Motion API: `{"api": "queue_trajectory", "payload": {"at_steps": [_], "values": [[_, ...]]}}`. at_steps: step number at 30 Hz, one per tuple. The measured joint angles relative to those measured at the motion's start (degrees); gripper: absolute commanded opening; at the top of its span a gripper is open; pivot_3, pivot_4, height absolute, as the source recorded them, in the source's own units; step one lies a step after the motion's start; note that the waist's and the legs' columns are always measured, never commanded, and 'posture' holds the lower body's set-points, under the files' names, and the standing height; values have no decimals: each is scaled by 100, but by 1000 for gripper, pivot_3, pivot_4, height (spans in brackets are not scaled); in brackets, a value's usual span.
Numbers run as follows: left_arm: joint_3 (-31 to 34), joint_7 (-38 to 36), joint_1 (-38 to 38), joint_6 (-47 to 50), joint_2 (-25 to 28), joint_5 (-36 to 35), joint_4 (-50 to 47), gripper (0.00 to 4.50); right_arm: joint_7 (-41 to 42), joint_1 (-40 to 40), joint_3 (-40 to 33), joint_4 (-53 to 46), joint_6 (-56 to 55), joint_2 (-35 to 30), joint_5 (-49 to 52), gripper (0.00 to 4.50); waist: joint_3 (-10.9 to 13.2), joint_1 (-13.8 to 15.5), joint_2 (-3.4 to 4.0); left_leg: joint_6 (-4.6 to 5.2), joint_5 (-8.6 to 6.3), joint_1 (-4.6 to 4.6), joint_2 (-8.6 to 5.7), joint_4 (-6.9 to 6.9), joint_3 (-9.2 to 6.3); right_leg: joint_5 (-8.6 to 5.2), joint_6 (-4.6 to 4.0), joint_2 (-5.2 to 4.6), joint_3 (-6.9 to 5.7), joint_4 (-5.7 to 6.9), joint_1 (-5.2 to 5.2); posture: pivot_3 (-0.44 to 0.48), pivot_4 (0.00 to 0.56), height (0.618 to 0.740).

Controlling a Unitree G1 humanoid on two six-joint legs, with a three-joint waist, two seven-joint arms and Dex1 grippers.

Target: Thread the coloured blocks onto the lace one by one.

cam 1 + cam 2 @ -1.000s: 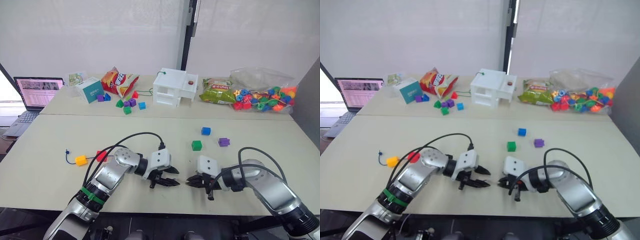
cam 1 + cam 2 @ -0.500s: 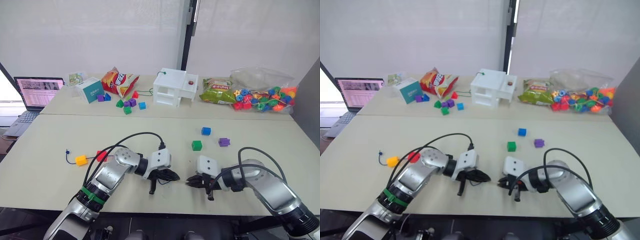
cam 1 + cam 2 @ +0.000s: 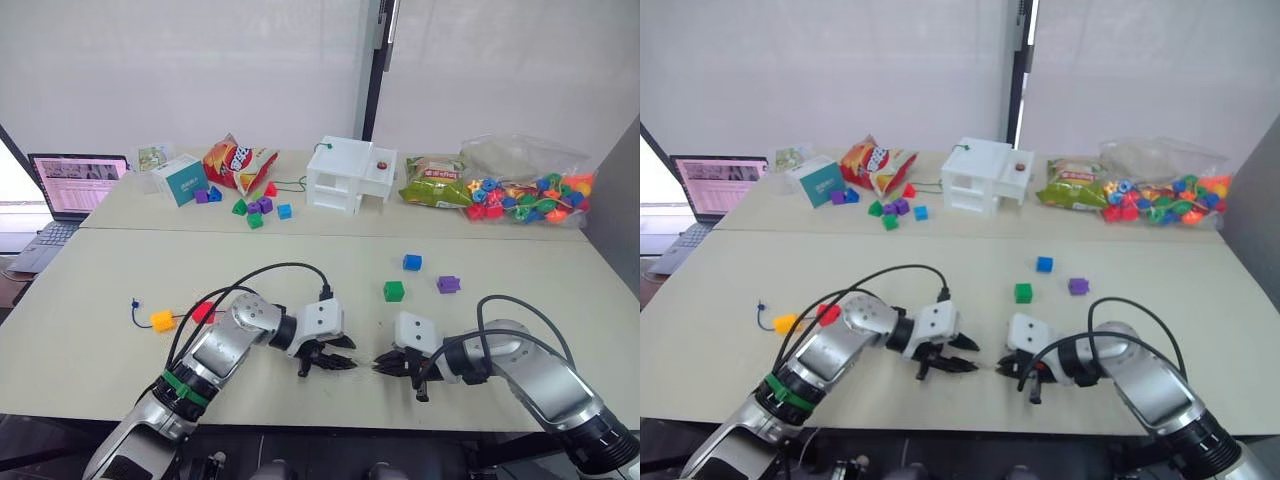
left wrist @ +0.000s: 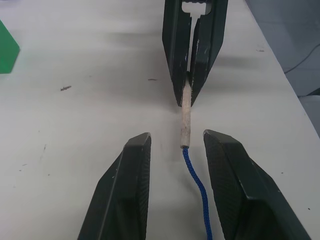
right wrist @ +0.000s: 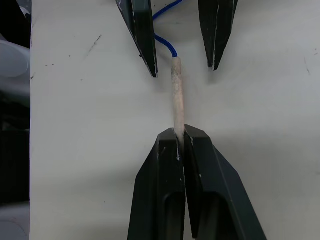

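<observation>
Right gripper [image 5: 179, 135]: fingers clenched on the pale tip of the lace [image 4: 185, 112], low over the near bench [image 3: 90, 370]. Left gripper [image 4: 172, 145]: fingers released, straddling the lace where the pale tip meets the blue cord, not touching it; it faces the right gripper, tips near each other. Lace: blue cord runs left from the tip, behind the left arm, to a knotted end at the bench's left side. Yellow block [image 3: 162, 320] and red block [image 3: 203, 312]: on the cord near the knot, side by side. Green block [image 3: 393, 290], blue block [image 3: 411, 262], purple block [image 3: 448, 284]: loose on the bench, beyond the grippers, apart from each other. Far bench: white box [image 3: 349, 174], laptop [image 3: 66, 187], snack bags, bagged beads [image 3: 525, 196].
</observation>
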Motion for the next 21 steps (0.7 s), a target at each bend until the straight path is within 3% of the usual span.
{"api": "queue_trajectory", "payload": {"at_steps": [5,11,21], "values": [[-29,-2,0,-92,-41,9,81,1784,-6,40,-1,-59,89,-14,20,0,0,-1,0,0,0,0,0,0,0,0,0,0,0,0,0,0,150,740],[-57,-14,0,-116,-109,6,127,16,-31,41,-31,-76,102,-39,31,0,0,-1,0,0,0,0,-1,0,0,0,0,0,0,0,0,0,150,740],[-99,-50,-1,-117,-112,3,128,16,-22,44,-41,-80,105,-66,37,0,0,0,0,0,0,0,0,0,0,0,0,-1,0,-1,1,0,150,740]]}}
